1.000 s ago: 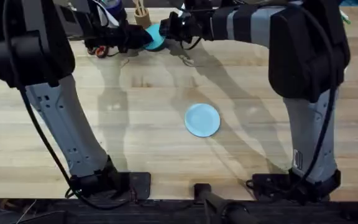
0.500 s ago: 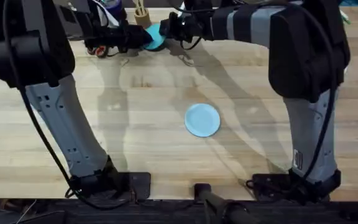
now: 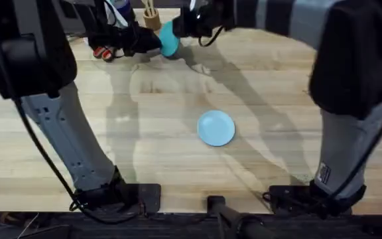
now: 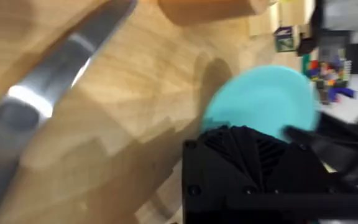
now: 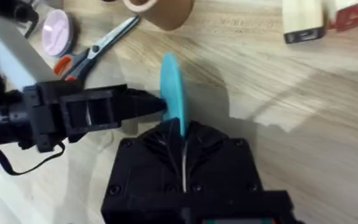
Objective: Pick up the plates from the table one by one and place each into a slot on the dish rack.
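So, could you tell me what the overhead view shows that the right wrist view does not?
The overhead view has the sky blue plate lying flat mid-table, apart from both arms. The right wrist view has a pink dish, orange-handled scissors and the right gripper shut on the plate's edge. Both share the teal plate, held upright on edge, with the left gripper meeting it from the other side.
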`<action>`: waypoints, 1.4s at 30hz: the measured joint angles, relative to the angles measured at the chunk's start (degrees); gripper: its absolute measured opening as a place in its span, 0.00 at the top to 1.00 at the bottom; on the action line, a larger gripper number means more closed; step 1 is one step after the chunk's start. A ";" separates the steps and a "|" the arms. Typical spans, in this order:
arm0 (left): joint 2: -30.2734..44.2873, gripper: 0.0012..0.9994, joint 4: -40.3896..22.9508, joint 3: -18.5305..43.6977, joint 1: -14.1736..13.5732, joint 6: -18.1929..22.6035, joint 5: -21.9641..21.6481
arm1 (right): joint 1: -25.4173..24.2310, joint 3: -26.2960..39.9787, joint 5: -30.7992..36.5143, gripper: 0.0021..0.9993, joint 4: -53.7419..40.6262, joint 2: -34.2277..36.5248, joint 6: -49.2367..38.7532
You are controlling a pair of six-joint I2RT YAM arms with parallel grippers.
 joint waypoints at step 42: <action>-50.10 0.95 -43.11 -0.51 -25.33 18.41 -42.44 | -10.26 0.21 22.92 0.97 -61.46 -42.97 -11.47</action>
